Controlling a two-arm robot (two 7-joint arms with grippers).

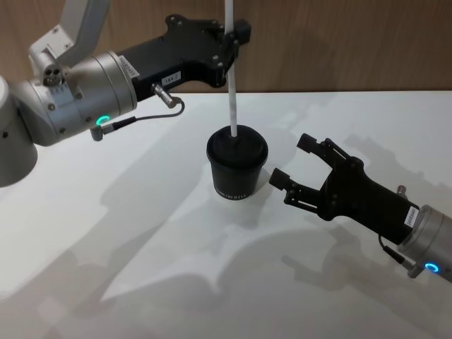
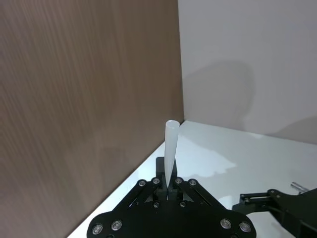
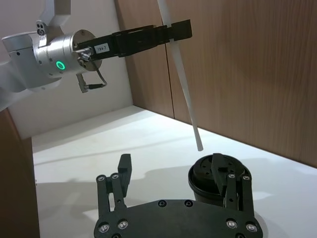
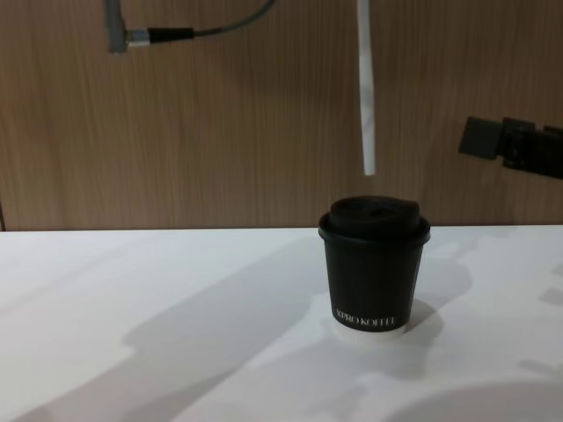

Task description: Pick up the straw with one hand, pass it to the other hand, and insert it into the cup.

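The white straw (image 1: pixel 232 85) hangs nearly upright, and my left gripper (image 1: pixel 233 39) is shut on its upper part. Its lower end hovers a short way above the lid of the black cup (image 1: pixel 236 166); the gap is plain between the straw (image 4: pixel 366 97) and the cup (image 4: pixel 374 264). The straw (image 2: pixel 171 148) rises from between the left gripper's (image 2: pixel 168 186) closed fingers. My right gripper (image 1: pixel 291 159) stands open just right of the cup, holding nothing. From that wrist, the right gripper (image 3: pixel 171 166) faces the cup (image 3: pixel 218 178), with the straw (image 3: pixel 183 84) slanting above.
The cup stands on a white table (image 1: pixel 141 247) with a brown wooden wall (image 1: pixel 339 49) along the back. Bare tabletop lies in front and to the left of the cup.
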